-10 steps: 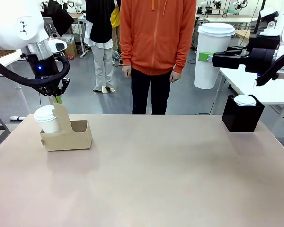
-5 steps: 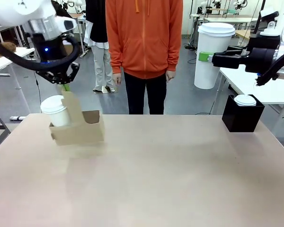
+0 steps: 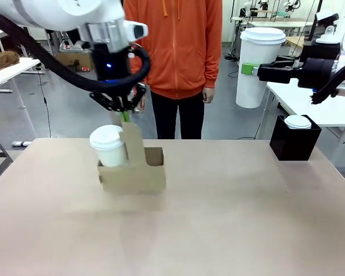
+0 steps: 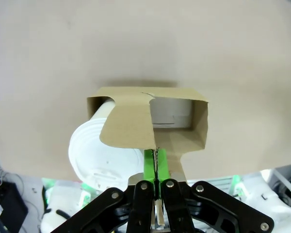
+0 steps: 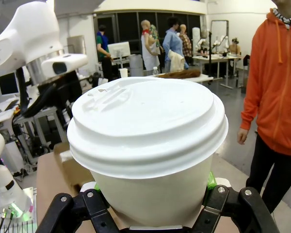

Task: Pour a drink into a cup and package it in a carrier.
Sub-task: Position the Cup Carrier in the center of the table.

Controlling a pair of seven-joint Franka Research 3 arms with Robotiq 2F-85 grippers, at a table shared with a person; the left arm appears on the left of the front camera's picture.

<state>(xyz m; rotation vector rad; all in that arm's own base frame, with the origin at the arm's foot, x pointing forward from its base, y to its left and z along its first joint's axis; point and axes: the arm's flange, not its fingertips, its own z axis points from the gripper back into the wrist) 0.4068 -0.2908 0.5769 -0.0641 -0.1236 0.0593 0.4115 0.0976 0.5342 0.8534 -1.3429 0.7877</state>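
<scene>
1. Left gripper (image 3: 125,114) points down, left of the table's (image 3: 230,230) middle. Its green pads are pressed together on the top edge of the carrier's (image 3: 135,178) handle panel (image 3: 132,141).
2. Carrier sits left of centre, on the far half of the table. It looks to hang just clear of the surface, with a soft shadow under it. I cannot tell for certain.
3. Cup (image 3: 108,142), white with its lid on, stands upright in the carrier's left pocket.
4. Right gripper (image 5: 153,187) is raised at the far right and points left. Its green pads clamp both sides of a second lidded cup (image 5: 145,126).
5. Person in orange top (image 3: 178,46) stands at the far edge, arms down.
</scene>
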